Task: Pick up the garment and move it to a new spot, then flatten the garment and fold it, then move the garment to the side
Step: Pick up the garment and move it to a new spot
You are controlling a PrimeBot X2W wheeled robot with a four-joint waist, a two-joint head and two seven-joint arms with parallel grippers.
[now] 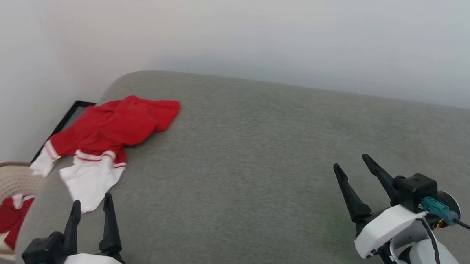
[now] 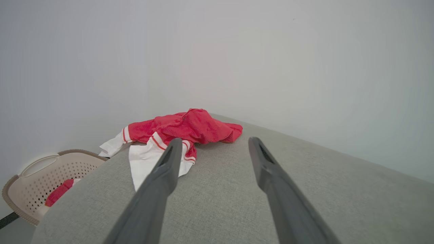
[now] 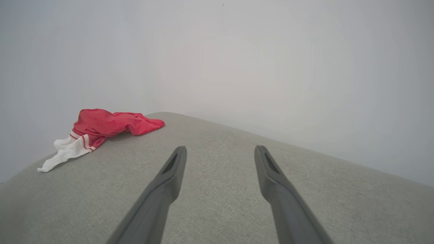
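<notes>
The garment [image 1: 108,127] lies crumpled at the far left corner of the grey padded surface [image 1: 261,167], red body toward the back, white red-striped sleeves toward me; one sleeve hangs over the left edge. It also shows in the left wrist view [image 2: 190,128] and the right wrist view [image 3: 105,123]. My left gripper [image 1: 91,204] is open at the lower left, its tips just short of the near white sleeve, nothing between them. Far from the shirt, my right gripper [image 1: 352,162] stands open and empty at the lower right.
A beige perforated basket [image 1: 1,187] stands on the floor off the surface's left edge with red-and-white cloth [image 1: 10,219] inside. A pale wall runs behind and to the left. A black frame [image 1: 61,122] lies by the wall.
</notes>
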